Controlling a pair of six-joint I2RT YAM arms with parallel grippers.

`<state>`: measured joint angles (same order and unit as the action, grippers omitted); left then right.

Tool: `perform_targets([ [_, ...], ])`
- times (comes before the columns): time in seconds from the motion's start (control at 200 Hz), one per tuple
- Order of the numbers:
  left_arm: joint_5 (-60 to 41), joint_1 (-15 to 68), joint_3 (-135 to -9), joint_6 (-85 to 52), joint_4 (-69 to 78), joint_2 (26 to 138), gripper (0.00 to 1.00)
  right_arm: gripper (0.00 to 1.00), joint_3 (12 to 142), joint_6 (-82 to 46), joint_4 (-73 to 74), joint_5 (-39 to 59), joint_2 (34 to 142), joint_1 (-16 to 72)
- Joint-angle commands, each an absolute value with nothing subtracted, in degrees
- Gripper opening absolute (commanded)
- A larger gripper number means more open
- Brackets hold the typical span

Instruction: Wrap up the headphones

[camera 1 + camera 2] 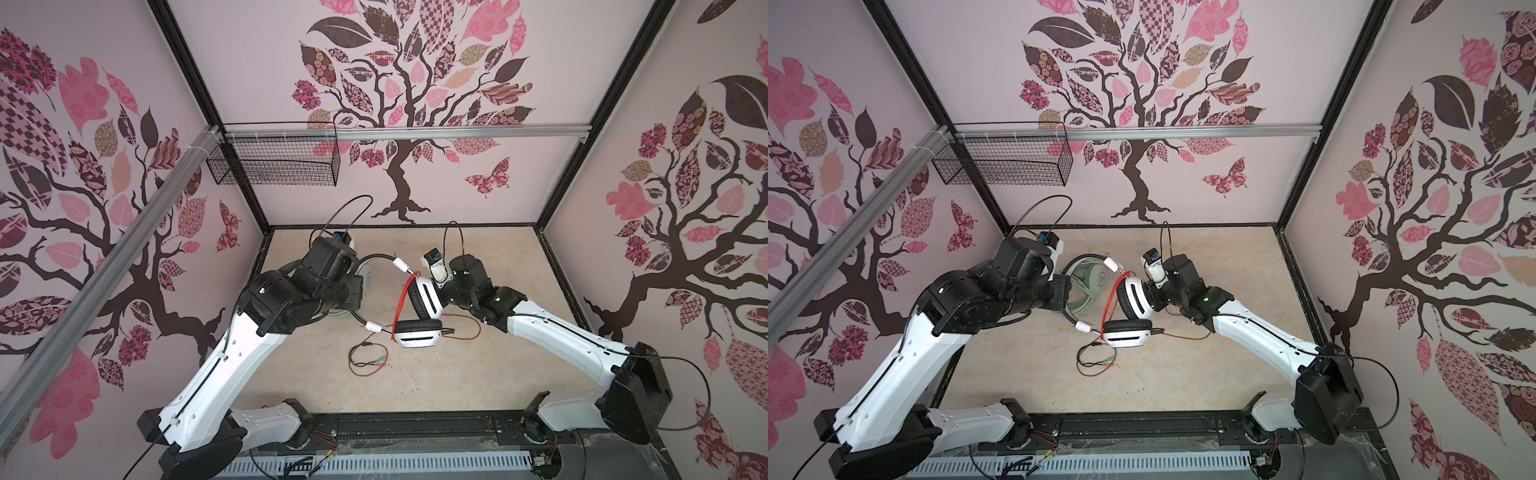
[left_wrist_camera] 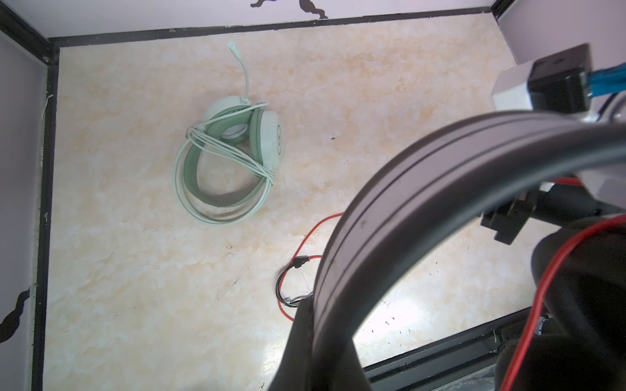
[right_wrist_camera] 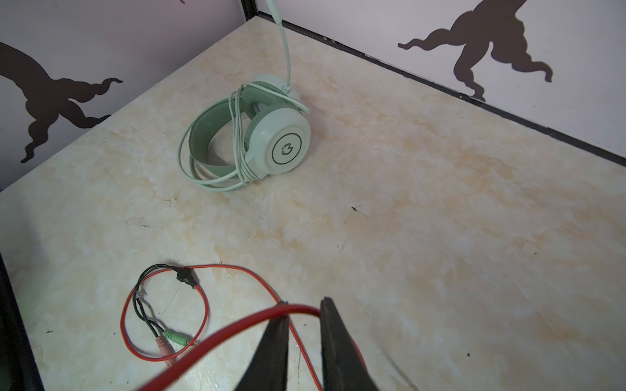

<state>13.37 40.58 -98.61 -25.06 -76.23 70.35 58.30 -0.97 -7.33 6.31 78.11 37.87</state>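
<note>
Pinching shut on the thin black headband (image 2: pixel 389 203) of the white-and-black headset (image 1: pixel 417 332), the left gripper (image 1: pixel 356 303) is holding it high above the mint-green headset (image 2: pixel 230 159). The fingers of the right gripper (image 3: pixel 305 302) are standing slightly apart, with the red cable (image 3: pixel 237 328) crossing their tips. The cable's plug end (image 3: pixel 169 338) is lying looped on the tabletop (image 3: pixel 440 237), near the mint-green headset, itself wound in pale cable.

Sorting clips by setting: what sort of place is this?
Likely an enclosed robot work cell, not a home: two white-and-black robot arms mounted at one edge, tree-print wall panels in a black metal frame, and a beige marble-look tabletop.
</note>
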Motion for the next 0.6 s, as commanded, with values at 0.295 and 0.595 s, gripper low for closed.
perform_targets([
  [0.295,0.7,30.6,-104.9,-30.4,-71.3,70.6,0.0,0.21,49.8,-10.7,3.7,18.8,79.4,35.8],
  [0.595,0.0,30.4,-113.2,-30.7,-71.9,74.2,0.0,0.25,47.2,-11.5,7.9,20.7,83.2,35.8],
])
